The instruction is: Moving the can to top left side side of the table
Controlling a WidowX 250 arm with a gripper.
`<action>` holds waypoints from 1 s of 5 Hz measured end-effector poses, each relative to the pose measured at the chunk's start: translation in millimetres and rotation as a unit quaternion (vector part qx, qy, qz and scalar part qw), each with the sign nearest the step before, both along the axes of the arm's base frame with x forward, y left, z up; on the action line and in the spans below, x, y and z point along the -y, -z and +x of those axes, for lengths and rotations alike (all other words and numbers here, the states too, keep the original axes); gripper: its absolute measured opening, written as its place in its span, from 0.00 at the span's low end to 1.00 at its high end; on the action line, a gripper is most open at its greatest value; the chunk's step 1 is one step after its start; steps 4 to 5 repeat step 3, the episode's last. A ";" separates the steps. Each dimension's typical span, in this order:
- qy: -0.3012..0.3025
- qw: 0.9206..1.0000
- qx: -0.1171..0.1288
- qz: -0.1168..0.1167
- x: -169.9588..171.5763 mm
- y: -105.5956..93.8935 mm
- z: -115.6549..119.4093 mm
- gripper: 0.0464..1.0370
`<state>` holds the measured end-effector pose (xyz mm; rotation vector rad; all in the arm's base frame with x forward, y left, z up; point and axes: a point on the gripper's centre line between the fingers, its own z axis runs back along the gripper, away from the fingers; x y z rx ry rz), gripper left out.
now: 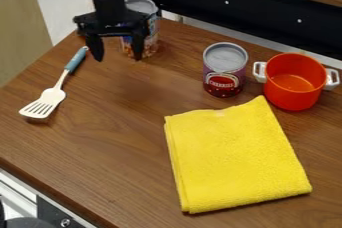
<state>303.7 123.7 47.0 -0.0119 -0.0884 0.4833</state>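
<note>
Claw at 11 o'clock on the surface, fingers parted, no visible grip on anything. Far can at 1 o'clock from it, close behind one finger, long axis upright. Probably the task's can, already at top left; other can not ruled out. Next call, likely: clean rise, with some risk of a knock to the can. White spatula at 8 o'clock, near. Purple-and-red can at 3 o'clock, upright, well apart. Yellow cloth between 4 and 5. Orange pot beyond purple-and-red can, past 3.
</note>
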 end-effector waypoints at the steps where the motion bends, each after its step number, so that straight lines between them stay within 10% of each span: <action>1: 0.004 1.000 0.002 0.011 13.9 2.1 -10.6 0.96; 5: 0.060 0.998 -0.006 -0.002 58.4 -5.3 -32.4 0.96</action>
